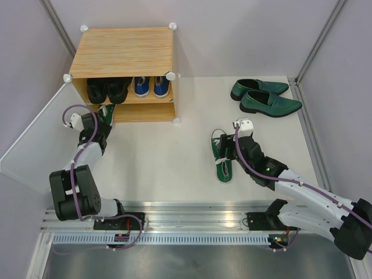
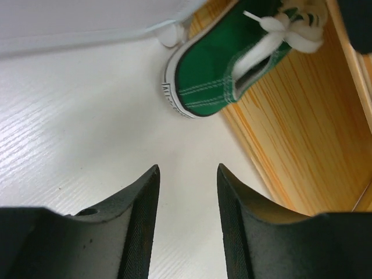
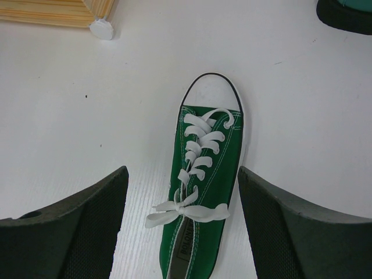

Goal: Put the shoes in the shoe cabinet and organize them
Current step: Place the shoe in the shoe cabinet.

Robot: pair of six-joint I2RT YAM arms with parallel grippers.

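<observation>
The right hand (image 3: 183, 171), spread wide, straddles a green sneaker (image 3: 206, 174) whose toe points away, between the cabinet (image 1: 125, 52) and the loafers (image 1: 264, 97). The left hand (image 2: 186, 168), parted and empty, faces the second sneaker (image 2: 215, 75).

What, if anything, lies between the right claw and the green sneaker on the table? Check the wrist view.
Nothing visible. The right claw stands open directly over the green sneaker. The shoe's laced top is fully exposed in the gap between the fingers, with only bare table on either side.
</observation>
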